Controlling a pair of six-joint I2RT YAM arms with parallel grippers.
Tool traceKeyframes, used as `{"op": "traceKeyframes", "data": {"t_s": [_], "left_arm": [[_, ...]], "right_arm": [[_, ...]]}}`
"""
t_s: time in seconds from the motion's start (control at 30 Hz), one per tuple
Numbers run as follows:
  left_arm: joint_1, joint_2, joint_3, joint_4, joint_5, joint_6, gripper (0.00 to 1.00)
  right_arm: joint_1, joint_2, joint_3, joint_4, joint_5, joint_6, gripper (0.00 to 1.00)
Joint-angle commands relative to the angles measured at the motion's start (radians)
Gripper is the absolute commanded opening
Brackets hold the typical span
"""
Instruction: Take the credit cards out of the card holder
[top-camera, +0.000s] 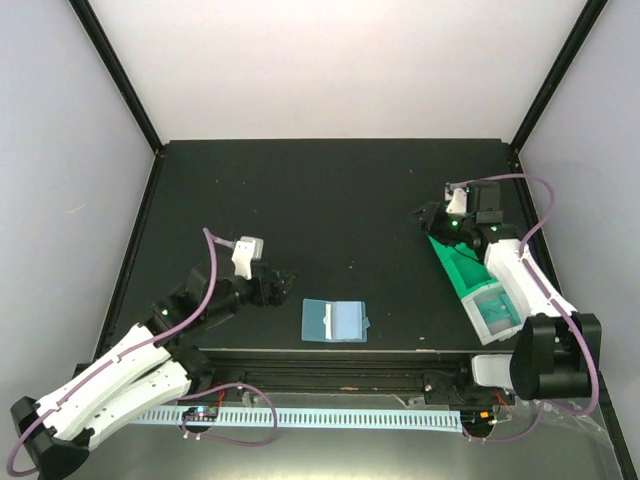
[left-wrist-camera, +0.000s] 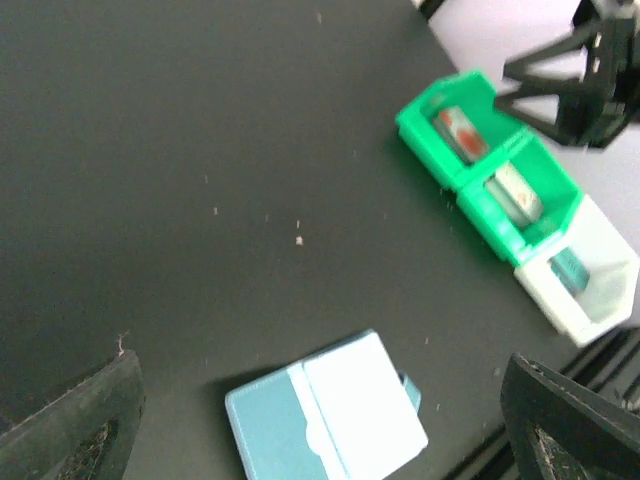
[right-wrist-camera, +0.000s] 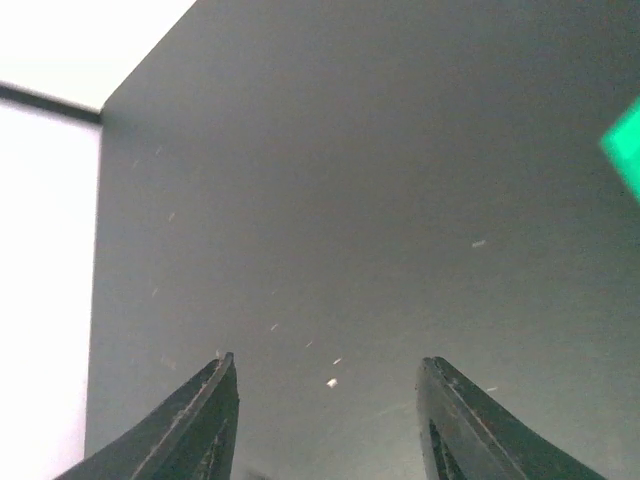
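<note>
The card holder (top-camera: 335, 320) lies open and flat near the table's front edge, one panel blue (left-wrist-camera: 265, 435) and the other pale. Three credit cards lie in a compartment tray (left-wrist-camera: 425, 115): a white one with a red blotch (left-wrist-camera: 460, 132), a pale grey one (left-wrist-camera: 517, 190) and a teal one (left-wrist-camera: 571, 270). My left gripper (left-wrist-camera: 320, 365) is open, just left of the holder in the top view (top-camera: 282, 286), with nothing in it. My right gripper (right-wrist-camera: 328, 362) hovers open over bare table by the tray's far end (top-camera: 433, 219), with nothing between its fingers.
The tray (top-camera: 462, 272) runs along the right side, two green compartments and a white one (top-camera: 497, 312) nearest me. Only its green corner (right-wrist-camera: 626, 146) shows in the right wrist view. White walls and black posts bound the dark table (top-camera: 330, 200).
</note>
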Motion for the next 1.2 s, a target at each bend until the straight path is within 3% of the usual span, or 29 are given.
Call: {"op": "traceKeyframes", "data": {"t_s": [0.0, 0.07, 0.17, 0.4, 0.63, 0.97, 1.17], "left_arm": [[0.007, 0.004, 0.123, -0.074, -0.112, 0.004, 0.99], [0.007, 0.003, 0.143, -0.095, -0.137, 0.001, 0.99], [0.007, 0.003, 0.165, -0.126, -0.175, 0.001, 0.99], [0.007, -0.003, 0.265, -0.193, -0.226, 0.042, 0.99], [0.007, -0.045, 0.293, -0.168, -0.193, 0.068, 0.99], [0.006, -0.139, 0.160, -0.095, -0.126, 0.008, 0.99], [0.007, -0.191, 0.120, -0.059, -0.101, -0.021, 0.99]], "right_arm": [[0.095, -0.072, -0.042, 0.039, -0.098, -0.038, 0.53], [0.125, -0.104, -0.063, 0.045, -0.132, -0.042, 0.64], [0.161, -0.163, -0.071, 0.016, -0.141, -0.066, 0.69], [0.179, -0.366, -0.048, -0.147, -0.117, -0.189, 0.99], [0.179, -0.564, -0.090, -0.200, -0.110, -0.179, 1.00], [0.179, -0.780, -0.239, -0.129, -0.104, -0.162, 1.00], [0.179, -0.871, -0.245, -0.129, -0.067, -0.156, 1.00]]}}
